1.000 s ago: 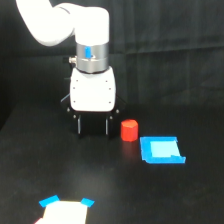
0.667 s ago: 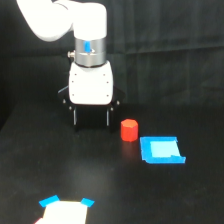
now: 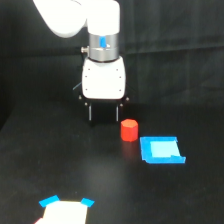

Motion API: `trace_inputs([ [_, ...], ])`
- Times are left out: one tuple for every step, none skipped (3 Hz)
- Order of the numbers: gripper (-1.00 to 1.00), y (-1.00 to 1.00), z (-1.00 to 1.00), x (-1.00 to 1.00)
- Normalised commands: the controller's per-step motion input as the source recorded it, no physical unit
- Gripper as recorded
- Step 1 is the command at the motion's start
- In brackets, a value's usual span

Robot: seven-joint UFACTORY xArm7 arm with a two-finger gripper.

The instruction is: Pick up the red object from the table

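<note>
Nothing is grasped yet: the red hexagonal block [image 3: 129,130] sits on the counter [image 3: 45,165] at frame centre, while the pincer [image 3: 104,114], spread wide and empty, hangs up-left of it.

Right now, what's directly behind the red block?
Behind the red object, offset toward the exterior view's left, hangs the gripper with fingers apart, and bare black table beyond. Its own underside contact is hidden.
</note>
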Motion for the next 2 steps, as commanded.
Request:
trace_inputs([
  [-1.00, -1.00, -0.86, -0.06],
  [-0.51, -1.00, -1.00, 0.01],
])
